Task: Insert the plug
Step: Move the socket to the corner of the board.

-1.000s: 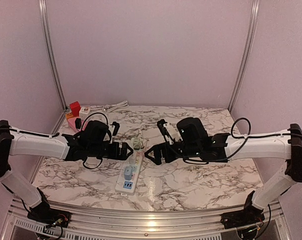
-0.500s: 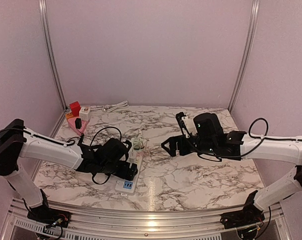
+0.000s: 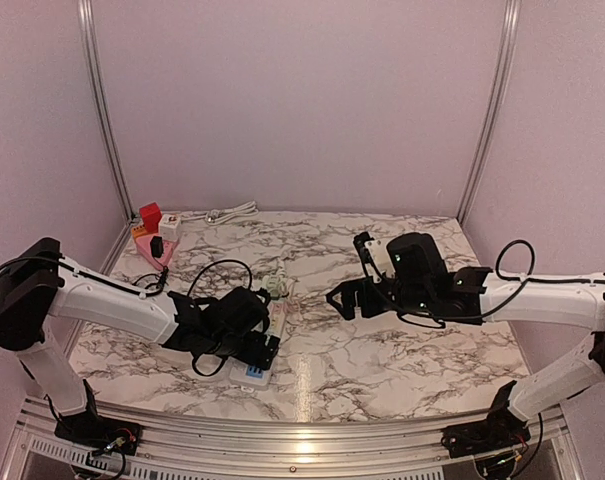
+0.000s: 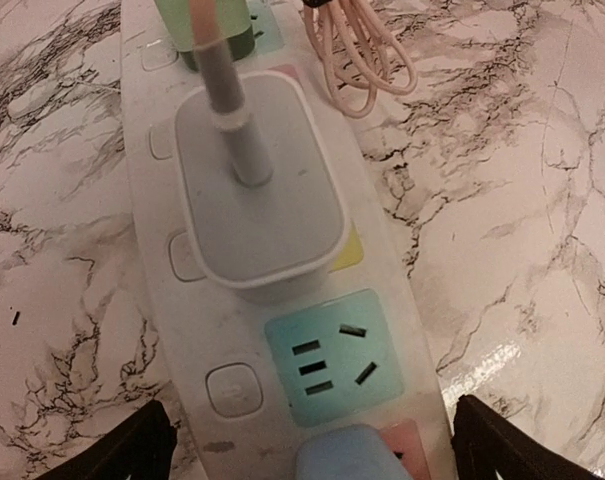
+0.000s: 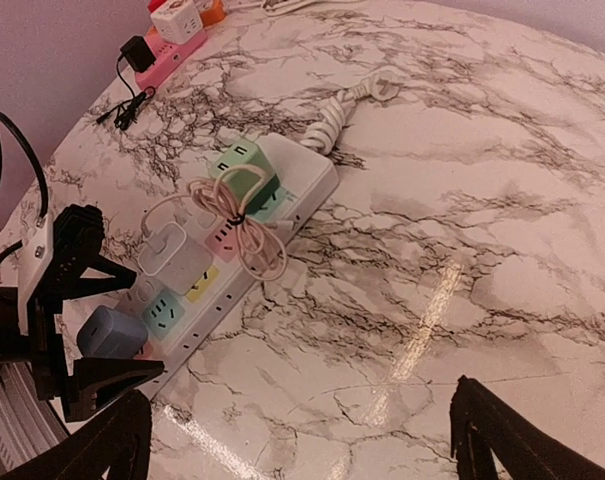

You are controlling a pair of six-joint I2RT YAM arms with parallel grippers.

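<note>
Our left gripper (image 3: 265, 348) hangs spread wide over the near end of the power strip (image 4: 152, 210), one finger on each side of it and gripping nothing. Just beyond, the white plug (image 4: 252, 190) sits in the strip, with a blue adapter (image 4: 352, 455) nearer and a green adapter (image 4: 207, 20) farther. Our right gripper (image 5: 302, 435) is likewise spread and empty; it hovers over the marble table (image 5: 482, 150), right of the strip.

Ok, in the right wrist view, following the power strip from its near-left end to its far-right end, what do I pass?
blue adapter → empty teal socket → white charger → green adapter → coiled white cord
</note>
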